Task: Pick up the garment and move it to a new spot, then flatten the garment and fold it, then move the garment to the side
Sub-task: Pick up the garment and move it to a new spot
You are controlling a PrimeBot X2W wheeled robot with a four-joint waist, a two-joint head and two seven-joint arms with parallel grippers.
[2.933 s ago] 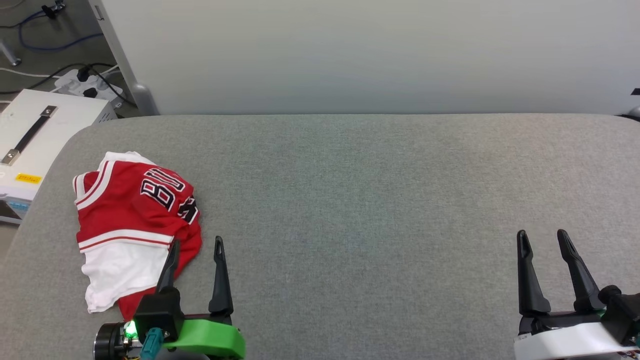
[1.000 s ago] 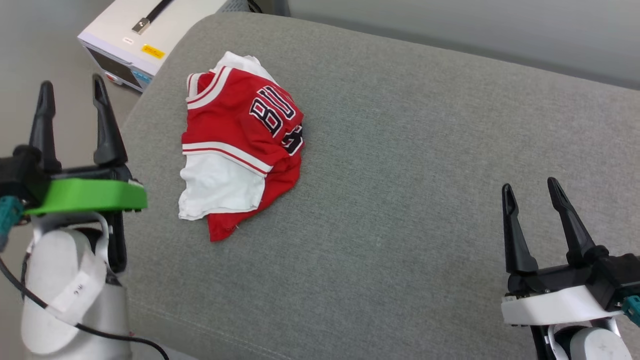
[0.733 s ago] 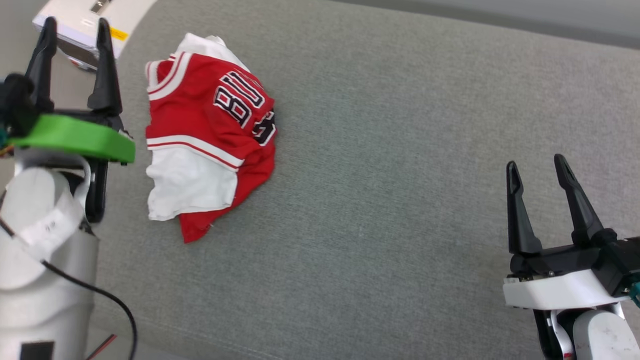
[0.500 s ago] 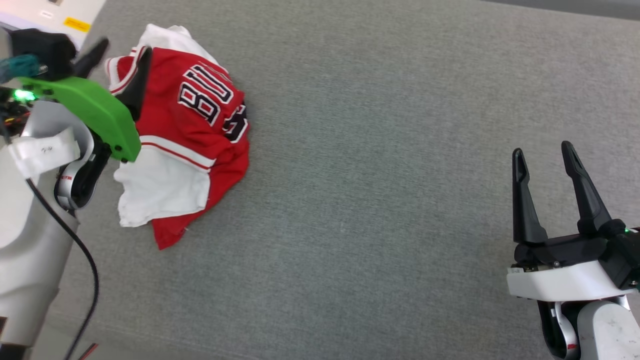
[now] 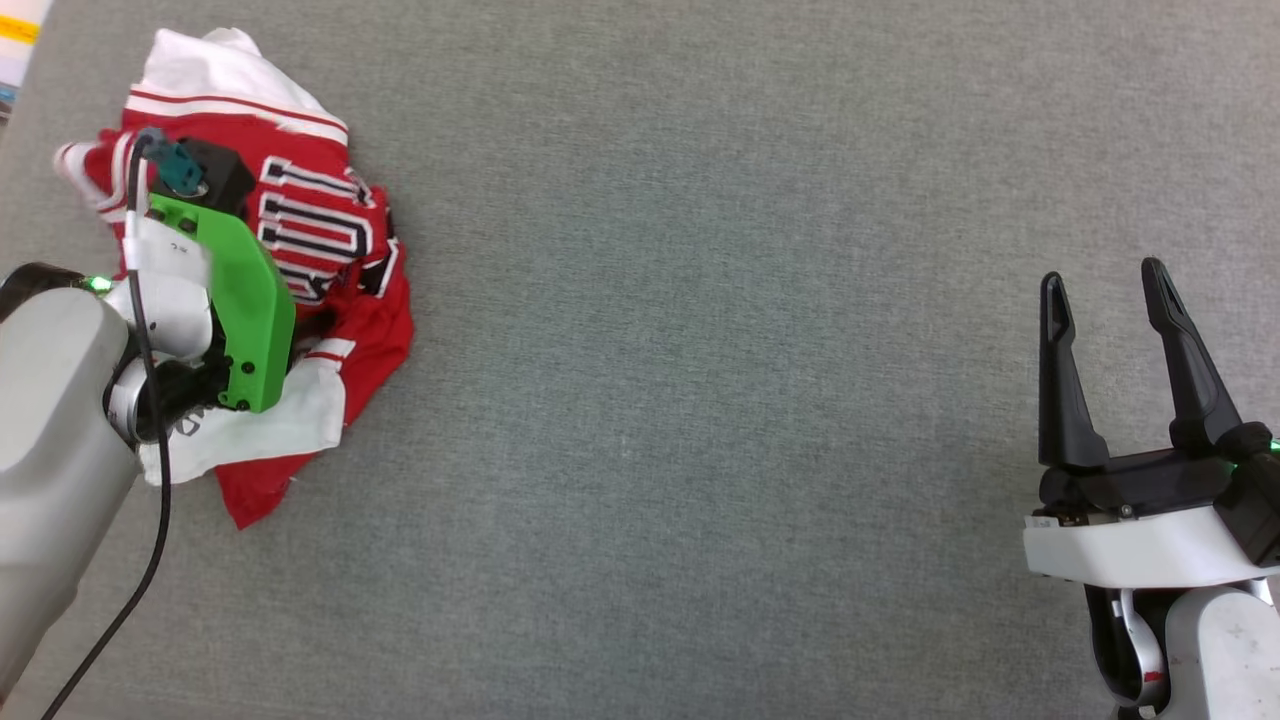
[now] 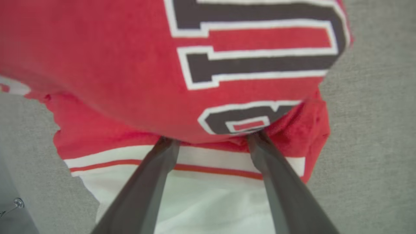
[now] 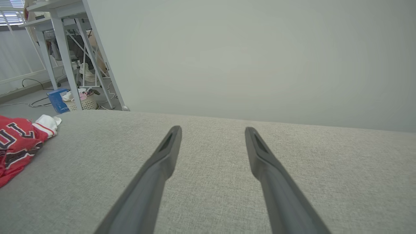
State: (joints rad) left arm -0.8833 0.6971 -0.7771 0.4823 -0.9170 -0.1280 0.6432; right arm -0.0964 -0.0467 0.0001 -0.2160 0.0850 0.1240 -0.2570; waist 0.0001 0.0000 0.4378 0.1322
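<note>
Grey woven cloth covers the desk [image 5: 700,420], and the garment [image 5: 340,200] lies rumpled at the upper left of the head view, near the desk's edge. Our left claw [image 6: 213,139] is released, its fingers spread wide. Their tips are tucked against a red fold beneath the lettering and above the white sleeve. Our right claw [image 5: 1101,273] is also released, hanging over bare cloth at the lower right, well apart from the shirt.

We see two risks. If we clench here we may catch only the top layer, so the rest would trail or slip free when lifted. With the heap so close to the edge, a dragging pull could also spill it off the desk.

Half a second ago the left claw hovered by the collar. It has since dropped onto the heap. The head camera has swung too, so the whole picture has shifted.
</note>
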